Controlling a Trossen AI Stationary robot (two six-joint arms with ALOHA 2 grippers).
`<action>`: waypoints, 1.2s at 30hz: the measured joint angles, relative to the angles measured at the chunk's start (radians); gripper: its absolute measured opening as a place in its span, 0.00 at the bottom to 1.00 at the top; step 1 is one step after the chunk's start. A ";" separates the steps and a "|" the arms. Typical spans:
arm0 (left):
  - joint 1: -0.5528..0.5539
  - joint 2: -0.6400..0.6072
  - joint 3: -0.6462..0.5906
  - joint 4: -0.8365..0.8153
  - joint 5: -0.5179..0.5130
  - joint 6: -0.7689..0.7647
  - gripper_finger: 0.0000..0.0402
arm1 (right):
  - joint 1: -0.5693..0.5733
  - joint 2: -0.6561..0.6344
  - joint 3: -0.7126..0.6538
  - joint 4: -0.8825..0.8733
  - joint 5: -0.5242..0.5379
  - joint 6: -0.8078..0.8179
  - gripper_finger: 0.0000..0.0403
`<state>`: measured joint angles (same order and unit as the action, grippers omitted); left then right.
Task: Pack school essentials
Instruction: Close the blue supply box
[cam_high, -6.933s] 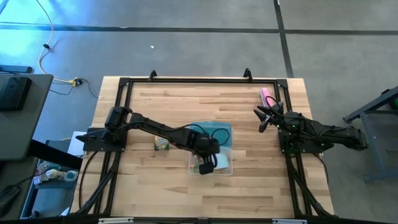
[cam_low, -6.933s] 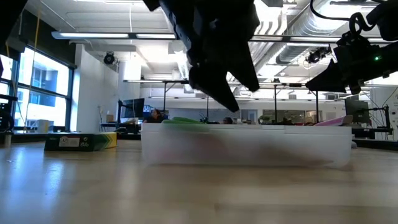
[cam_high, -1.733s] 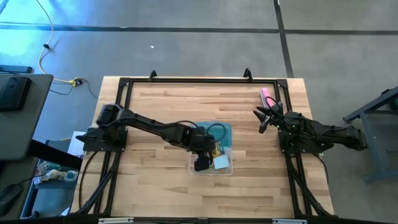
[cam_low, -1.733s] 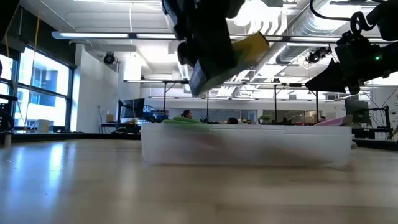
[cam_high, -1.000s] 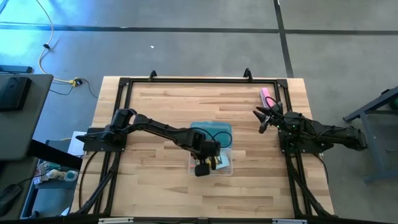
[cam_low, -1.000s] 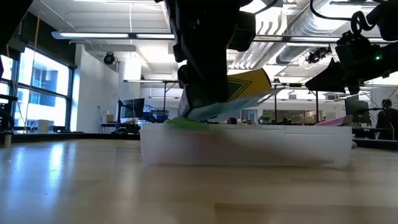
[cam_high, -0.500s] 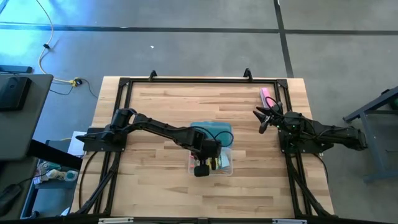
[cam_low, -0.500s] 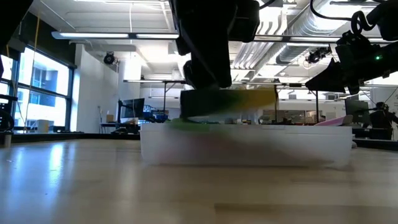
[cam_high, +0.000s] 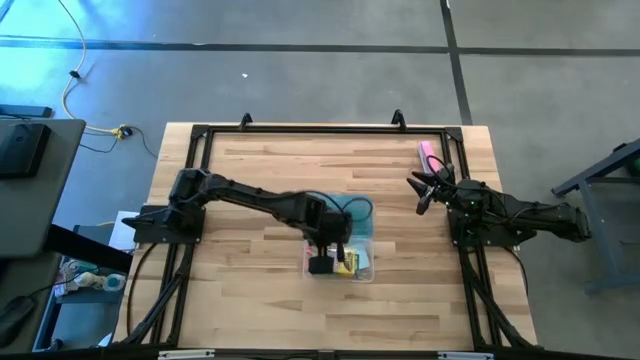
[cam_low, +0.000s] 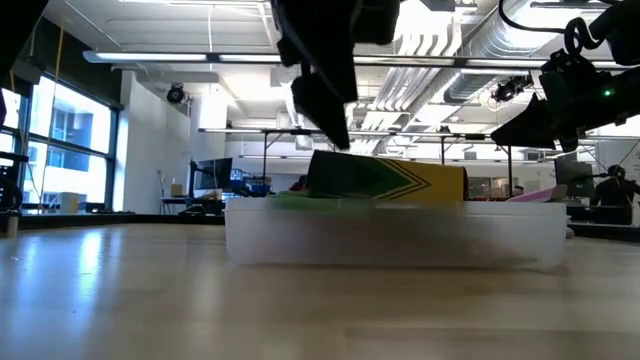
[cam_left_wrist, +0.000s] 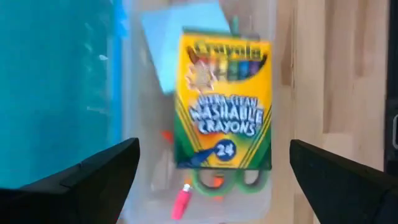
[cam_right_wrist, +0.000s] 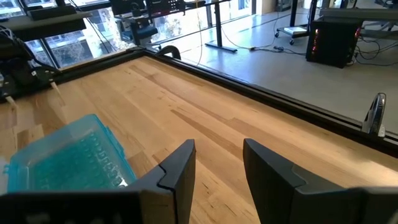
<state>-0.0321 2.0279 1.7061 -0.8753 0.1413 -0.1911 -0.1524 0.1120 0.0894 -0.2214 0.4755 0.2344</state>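
The crayon box (cam_left_wrist: 224, 104) is seen lying flat in the clear case (cam_high: 362, 268) at the middle of the desk (cam_high: 233, 160), resting over the light-blue pad (cam_left_wrist: 172, 37) and the green-handled scissors (cam_left_wrist: 219, 180). The left gripper (cam_left_wrist: 214, 162) is held just above it, fingers (cam_left_wrist: 99, 171) spread wide and empty — the placing step is judged done. Next, a lift clear and probably the teal lid (cam_right_wrist: 68, 155). The right gripper (cam_right_wrist: 217, 163) waits near the desk's right edge, fingers apart, holding nothing.
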 joint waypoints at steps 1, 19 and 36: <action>0.006 -0.018 0.000 0.001 -0.005 0.008 1.00 | 0.000 0.000 0.000 0.000 0.000 0.000 0.31; 0.110 -0.404 -0.218 -0.083 -0.208 -0.179 1.00 | 0.000 0.008 0.000 0.000 -0.017 0.000 0.31; 0.136 -0.524 -0.679 0.088 -0.129 -0.550 0.99 | 0.000 0.006 0.000 0.000 -0.023 0.000 0.31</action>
<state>0.1038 1.5043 1.0271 -0.7871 0.0120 -0.7413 -0.1524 0.1177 0.0894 -0.2214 0.4522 0.2344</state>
